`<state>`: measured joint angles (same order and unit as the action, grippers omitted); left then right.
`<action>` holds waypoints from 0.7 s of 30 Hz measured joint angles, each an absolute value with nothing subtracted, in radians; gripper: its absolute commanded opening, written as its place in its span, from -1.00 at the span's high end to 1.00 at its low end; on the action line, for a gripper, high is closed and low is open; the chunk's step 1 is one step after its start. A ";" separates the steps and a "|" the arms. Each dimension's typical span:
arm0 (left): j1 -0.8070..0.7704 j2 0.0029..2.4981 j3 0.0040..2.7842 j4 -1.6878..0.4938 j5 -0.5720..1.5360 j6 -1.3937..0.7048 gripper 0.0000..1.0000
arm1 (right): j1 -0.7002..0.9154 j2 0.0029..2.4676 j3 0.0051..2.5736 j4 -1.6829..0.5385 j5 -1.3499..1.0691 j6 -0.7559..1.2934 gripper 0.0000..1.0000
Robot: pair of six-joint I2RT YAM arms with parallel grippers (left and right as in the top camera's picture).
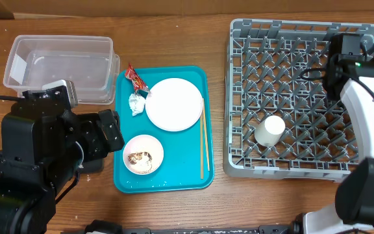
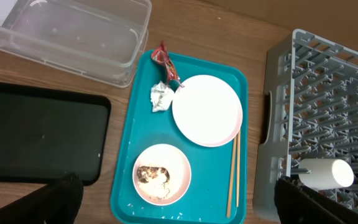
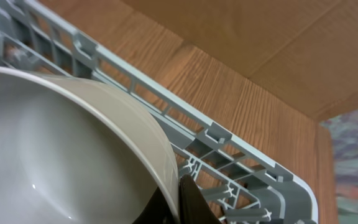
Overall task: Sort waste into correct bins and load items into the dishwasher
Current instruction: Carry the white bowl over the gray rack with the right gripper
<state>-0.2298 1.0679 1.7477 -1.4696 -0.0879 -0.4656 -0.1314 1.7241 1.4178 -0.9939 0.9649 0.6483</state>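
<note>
Wooden surface (image 1: 174,26), grey dish rack (image 1: 291,25) at right. Right tool (image 3: 178,202) pinches white bowl (image 3: 55,137) by rim over rack's far corner. Judged rigid, glossy, slick, breakable; rim grip suits. Left tool (image 1: 112,130) spread, empty.

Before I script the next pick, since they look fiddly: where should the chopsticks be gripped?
Probably their half nearer the robot, from straight above, jaws closing across both chopsticks. They lie flat, side by side on the teal tray; their far ends run close beside the plate, the near half lies clear of it.
</note>
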 measured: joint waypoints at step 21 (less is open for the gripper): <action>-0.230 1.077 1.748 -1.470 -0.088 -0.466 -1.00 | 0.114 1.870 1.417 -0.999 1.155 0.627 0.91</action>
<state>-0.2298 1.0775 1.7477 -1.4696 -0.0879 -0.4656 0.1139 1.8702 1.4174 -0.9993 1.1549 0.6273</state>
